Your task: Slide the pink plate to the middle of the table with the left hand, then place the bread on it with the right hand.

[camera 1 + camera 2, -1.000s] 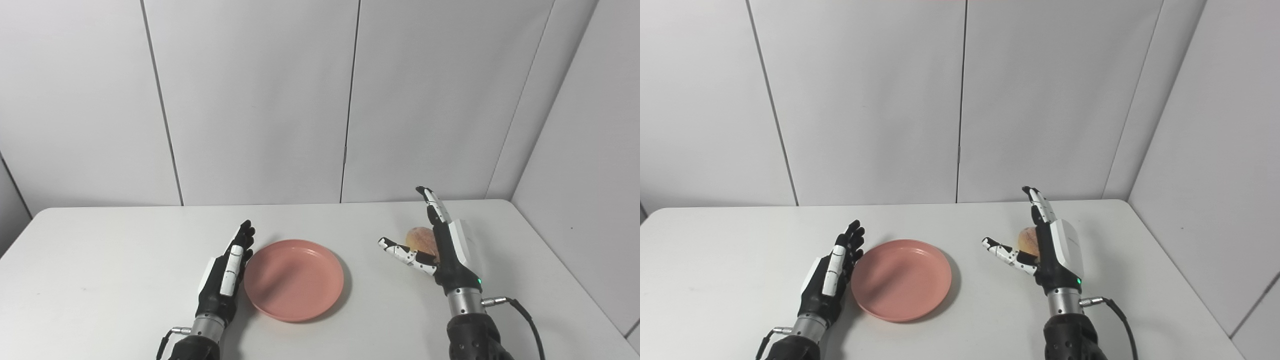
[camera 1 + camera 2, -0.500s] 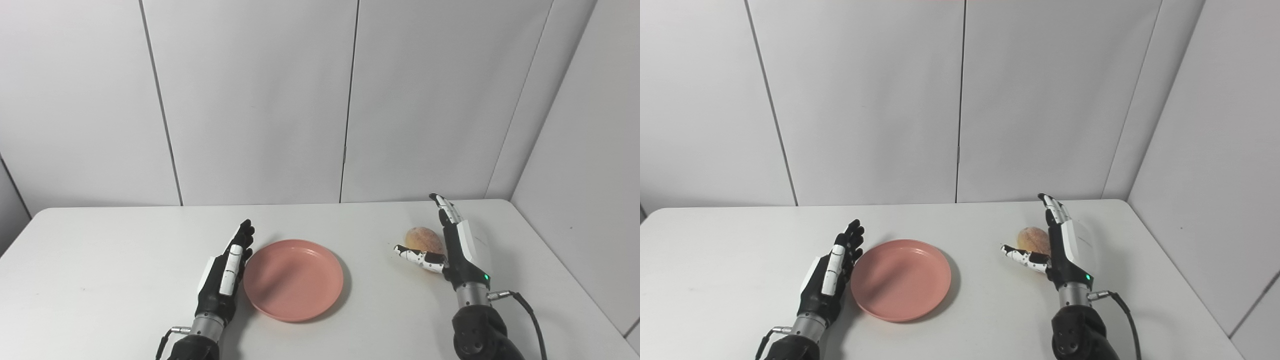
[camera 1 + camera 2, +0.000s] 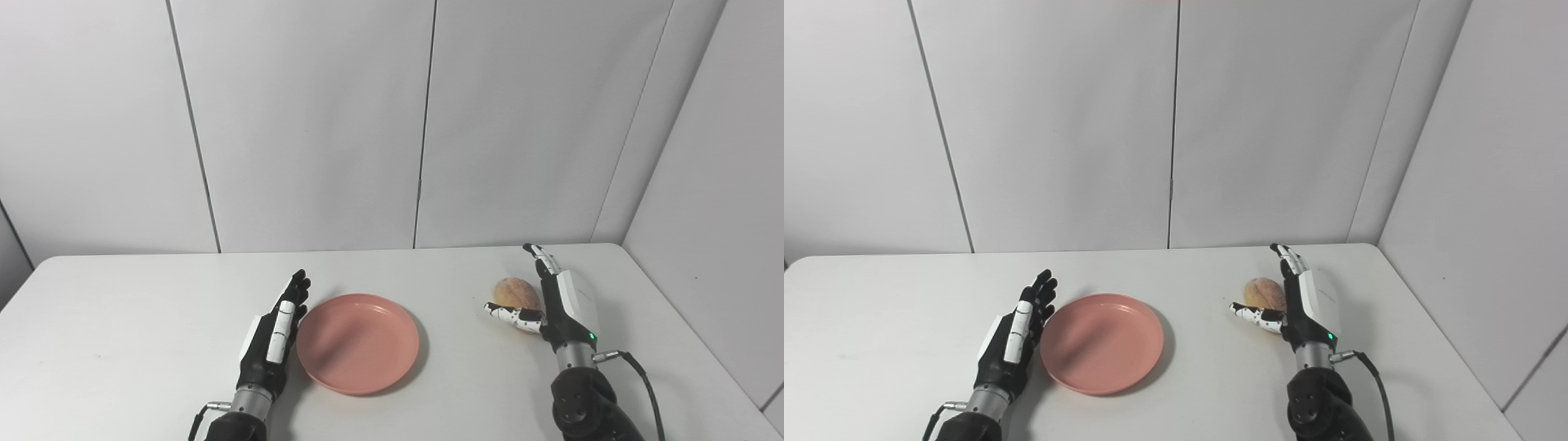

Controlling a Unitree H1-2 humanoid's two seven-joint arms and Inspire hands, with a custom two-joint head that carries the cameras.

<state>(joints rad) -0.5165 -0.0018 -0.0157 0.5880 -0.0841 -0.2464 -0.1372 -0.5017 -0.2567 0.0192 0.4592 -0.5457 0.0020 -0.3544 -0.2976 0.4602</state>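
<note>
Judging from how things lie, you have the first half of the job done: the pink plate [image 3: 358,343] sits flat near the middle of the table [image 3: 122,318], and your left hand [image 3: 274,337] rests edge-on just beside its left rim, fingers straight and apart, holding nothing. Whether it touches the rim cannot be told from either view.

What remains is the bread [image 3: 517,291]. It lies on the table well to the right of the plate, not yet lifted. Your right hand [image 3: 560,306] stands upright just beside it on its right, fingers extended past its far side and the thumb reaching across in front of it, so the loaf sits inside the open cup of the hand. The fingers have not closed; nothing is gripped. Contact between thumb and bread looks likely, but you cannot confirm it.

As for the bread itself, it is a small rounded bun, golden-tan with a paler, mottled top, partly hidden behind your palm. It looks soft and light, so a gentle wrap should do. The plate is shallow, plain salmon pink with a low raised rim, and bare inside.
</note>
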